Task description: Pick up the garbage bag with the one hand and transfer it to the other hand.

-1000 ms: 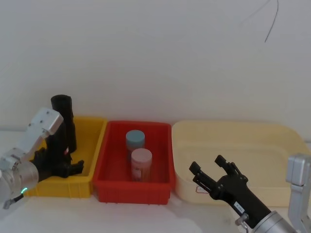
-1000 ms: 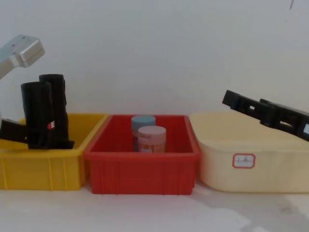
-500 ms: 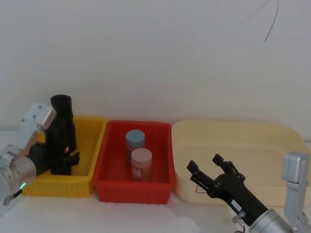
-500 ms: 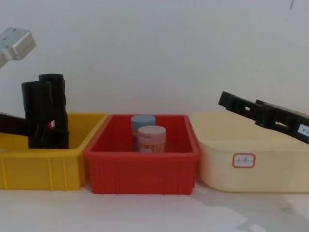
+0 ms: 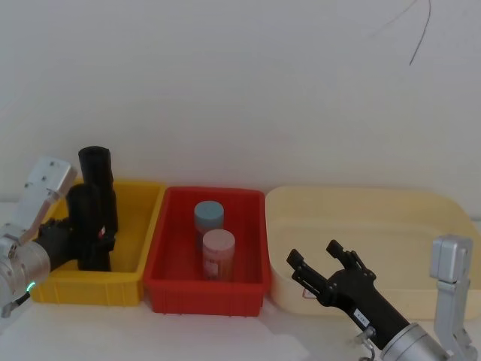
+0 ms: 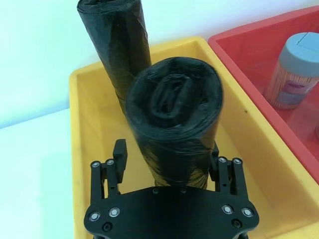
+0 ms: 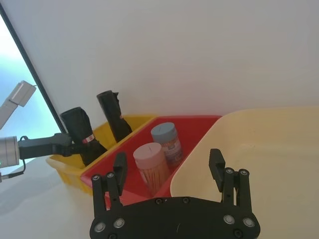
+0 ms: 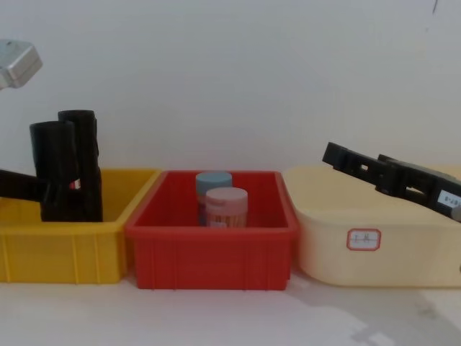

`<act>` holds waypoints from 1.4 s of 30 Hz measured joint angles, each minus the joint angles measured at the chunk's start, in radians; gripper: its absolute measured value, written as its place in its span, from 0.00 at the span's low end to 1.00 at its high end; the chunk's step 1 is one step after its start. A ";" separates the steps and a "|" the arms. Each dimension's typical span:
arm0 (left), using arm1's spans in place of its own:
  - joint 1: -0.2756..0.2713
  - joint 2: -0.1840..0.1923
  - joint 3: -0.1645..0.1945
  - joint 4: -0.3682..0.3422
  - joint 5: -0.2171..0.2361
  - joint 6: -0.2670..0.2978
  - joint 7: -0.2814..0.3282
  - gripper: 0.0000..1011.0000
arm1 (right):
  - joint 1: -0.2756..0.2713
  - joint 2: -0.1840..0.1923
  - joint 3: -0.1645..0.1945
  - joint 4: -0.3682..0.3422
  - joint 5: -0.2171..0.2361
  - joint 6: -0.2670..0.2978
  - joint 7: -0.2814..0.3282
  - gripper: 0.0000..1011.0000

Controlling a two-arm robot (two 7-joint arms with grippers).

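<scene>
The garbage bag [image 5: 86, 218], a thick black roll with a small red-and-white sticker, stands upright in the yellow bin [image 5: 90, 289]. In the left wrist view the garbage bag [image 6: 172, 114] fills the space between the left gripper's fingers [image 6: 119, 155]. My left gripper [image 5: 101, 244] reaches in from the left and is open, its fingers flanking the roll's lower half. The right gripper [image 5: 314, 254], which bears a white label, hovers open in front of the cream tub [image 5: 376, 218], far from the roll.
A second black roll [image 5: 96, 169] with a small red sticker stands just behind the first in the yellow bin. The red bin [image 5: 203, 289] in the middle holds a blue-lidded jar [image 5: 209, 218] and a pink-lidded jar [image 5: 219, 252]. A white wall is close behind.
My left arm has drawn back to the left, so its fingers reach less far past the roll, which now stands straighter. The right gripper has sunk slightly and shifted left.
</scene>
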 joint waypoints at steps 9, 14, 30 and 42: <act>0.002 -0.003 -0.006 0.001 -0.001 -0.002 0.004 0.71 | -0.006 -0.005 0.007 -0.002 -0.009 -0.003 -0.010 0.99; 0.003 -0.003 -0.008 0.002 -0.001 -0.002 0.006 0.55 | -0.008 -0.007 0.010 -0.005 -0.011 -0.004 -0.012 0.99; 0.004 -0.005 -0.011 0.001 -0.002 -0.003 0.007 0.44 | 0.044 -0.001 -0.013 0.007 -0.030 0.032 0.006 0.99; 0.004 -0.005 -0.012 0.001 -0.002 -0.003 0.008 0.41 | 0.193 -0.014 -0.097 0.057 -0.066 0.143 0.035 0.99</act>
